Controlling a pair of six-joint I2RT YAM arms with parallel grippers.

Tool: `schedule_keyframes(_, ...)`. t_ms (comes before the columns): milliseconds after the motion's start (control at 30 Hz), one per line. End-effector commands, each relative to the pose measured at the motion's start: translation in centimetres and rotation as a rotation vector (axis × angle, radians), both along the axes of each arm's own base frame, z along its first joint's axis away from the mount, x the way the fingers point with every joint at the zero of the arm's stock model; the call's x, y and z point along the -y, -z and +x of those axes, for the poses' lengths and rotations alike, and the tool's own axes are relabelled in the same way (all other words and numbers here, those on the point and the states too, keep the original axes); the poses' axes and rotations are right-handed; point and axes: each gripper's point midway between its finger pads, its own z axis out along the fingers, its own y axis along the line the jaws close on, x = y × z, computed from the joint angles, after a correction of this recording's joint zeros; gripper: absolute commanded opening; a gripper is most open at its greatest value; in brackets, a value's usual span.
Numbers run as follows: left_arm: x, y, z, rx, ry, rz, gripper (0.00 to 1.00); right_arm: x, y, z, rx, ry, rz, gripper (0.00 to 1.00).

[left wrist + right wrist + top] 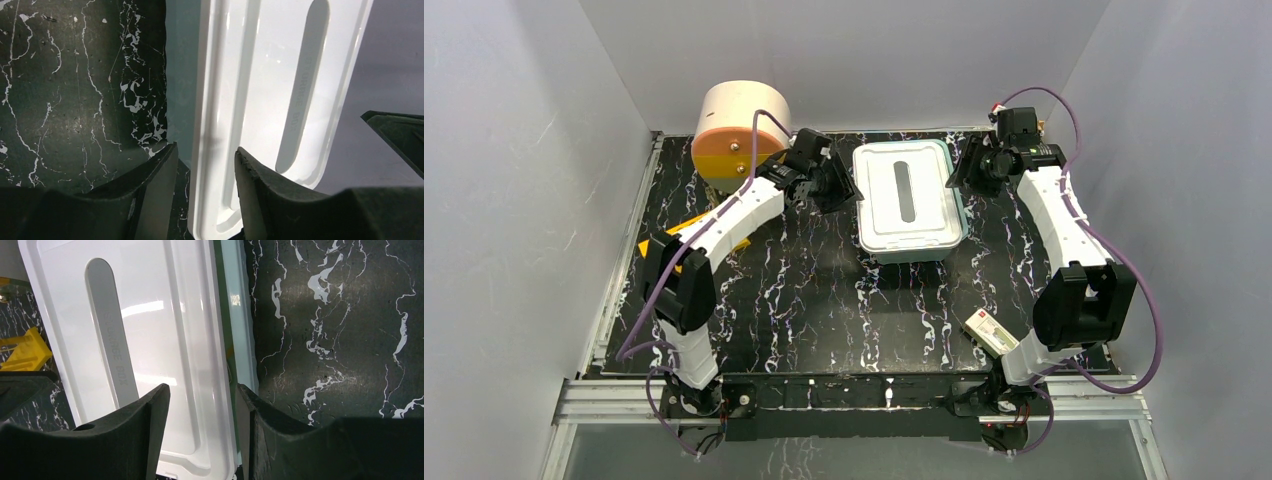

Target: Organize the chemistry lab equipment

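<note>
A white lid with a long grey slot lies on a pale teal box at the back of the table, right of centre. My left gripper is at the box's left side. In the left wrist view its jaws stand apart astride the lid's rim, with a gap showing beside the rim. My right gripper is at the box's right side. Its jaws are also apart astride the lid's right rim, one finger over the lid and the other by the teal wall. An orange-yellow rack lies partly hidden under the left arm.
A cream and orange cylinder stands at the back left, close behind the left gripper. A small white packet with a red mark lies front right by the right arm's base. The yellow rack also shows beyond the lid in the right wrist view.
</note>
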Motion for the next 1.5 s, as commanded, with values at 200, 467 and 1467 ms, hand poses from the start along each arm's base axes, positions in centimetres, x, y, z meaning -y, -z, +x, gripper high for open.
schedule_keyframes(200, 1.3, -0.1, 0.5, -0.024, 0.06, -0.029, 0.24, -0.4, -1.6, 0.1, 0.07, -0.024, 0.023, 0.59)
schedule_keyframes(467, 2.0, 0.2, 0.8, -0.031, 0.071, -0.053, 0.19, -0.7, -0.9, 0.5, 0.061, -0.038, 0.035, 0.58)
schedule_keyframes(1467, 1.1, 2.6, 2.9, -0.031, 0.003, 0.036, 0.18, 1.9, 4.7, 2.2, -0.006, -0.063, -0.168, 0.37)
